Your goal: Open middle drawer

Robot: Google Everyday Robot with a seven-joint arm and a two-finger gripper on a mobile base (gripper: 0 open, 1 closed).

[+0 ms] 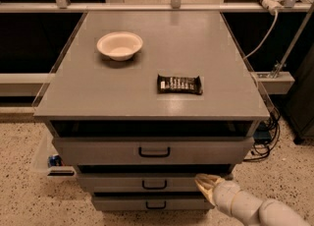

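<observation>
Middle drawer [113, 183] shut, likely rigid and rail-sliding: hook the small black loop handle [154, 184]; gripper [203, 183] near its right end, closed.

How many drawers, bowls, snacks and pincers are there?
Drawers: 3 (top drawer, middle drawer, bottom drawer)
Bowl: 1
Snack bar: 1
Pincer, at the middle drawer's right end: 1
Total: 6

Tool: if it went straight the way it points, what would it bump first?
Probably the middle drawer front, right of its handle. The tool sits low right, pointing left toward it; depth is unclear.
</observation>
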